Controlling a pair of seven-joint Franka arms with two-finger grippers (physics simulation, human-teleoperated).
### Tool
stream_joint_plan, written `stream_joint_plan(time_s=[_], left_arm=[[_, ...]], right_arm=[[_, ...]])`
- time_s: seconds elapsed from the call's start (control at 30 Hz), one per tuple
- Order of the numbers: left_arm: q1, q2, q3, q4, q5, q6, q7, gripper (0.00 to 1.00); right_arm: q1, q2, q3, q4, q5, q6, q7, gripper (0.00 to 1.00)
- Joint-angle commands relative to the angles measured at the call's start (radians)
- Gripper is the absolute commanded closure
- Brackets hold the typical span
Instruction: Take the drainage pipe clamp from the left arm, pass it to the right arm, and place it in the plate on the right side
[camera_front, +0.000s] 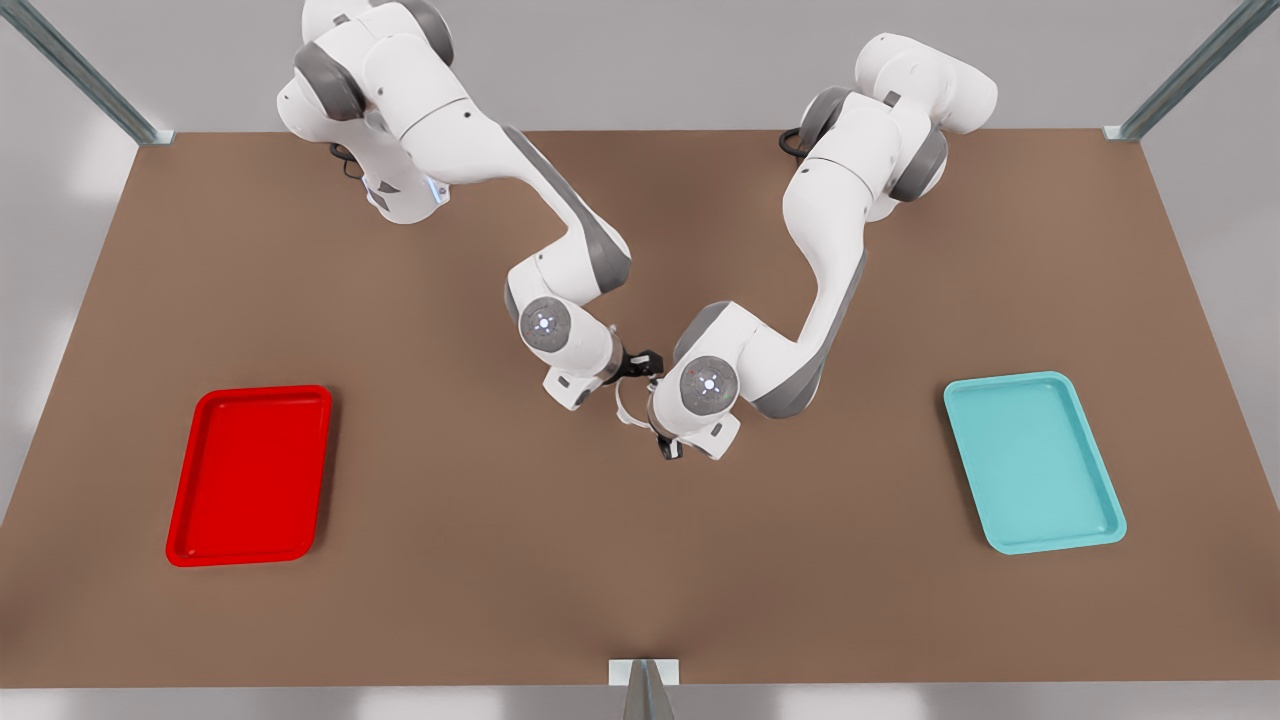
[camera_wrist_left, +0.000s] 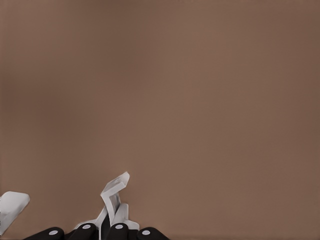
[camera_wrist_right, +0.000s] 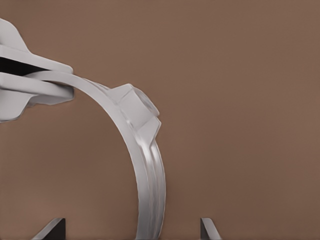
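Observation:
The drainage pipe clamp (camera_front: 622, 402), a thin whitish half-ring, hangs above the table's middle between the two hands. My left gripper (camera_front: 662, 440), on the arm at the front view's right, is shut on one end of it; in the left wrist view the clamp (camera_wrist_left: 115, 197) rises just beyond that gripper (camera_wrist_left: 102, 231). My right gripper (camera_front: 643, 362) is open at the clamp's other end. In the right wrist view its gripper (camera_wrist_right: 130, 231) straddles the strap (camera_wrist_right: 147, 165), with the fingertips (camera_wrist_right: 50, 230) well apart. The red plate (camera_front: 250, 475) lies at the front view's left.
A teal tray (camera_front: 1033, 462) lies at the front view's right. Brown tabletop (camera_front: 640, 560) spreads between the trays and toward the front edge. Metal frame posts stand at the table's corners and front middle (camera_front: 643, 690).

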Motion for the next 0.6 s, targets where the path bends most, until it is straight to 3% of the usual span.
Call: stream_joint_plan(time_s=[0.0,0.03,0.13,0.17,0.2,0.57], left_arm=[[0.001,-0.002,-0.001,-0.001,0.002,0.004,-0.069,0.79],[-0.001,-0.002,-0.001,0.001,0.002,0.004,-0.071,0.79],[0.001,-0.003,-0.001,0.001,0.002,0.001,-0.071,0.79],[0.001,-0.003,0.000,-0.001,0.002,0.004,-0.066,0.53],[0.001,-0.003,0.002,-0.001,0.002,0.005,-0.068,0.00],[0.019,-0.025,0.000,-0.001,-0.004,-0.030,-0.064,0.00]], right_arm=[[0.001,0.003,0.001,0.001,0.000,0.011,0.017,0.08],[0.001,0.006,0.000,0.001,0.000,0.011,0.017,0.17],[0.001,0.011,0.001,0.001,0.000,0.009,0.016,0.61],[0.001,0.011,0.000,0.001,0.000,0.011,0.016,0.70],[0.001,0.009,0.001,0.002,0.002,0.009,0.017,0.79],[-0.025,0.007,-0.005,0.013,0.003,0.009,0.023,0.79]])
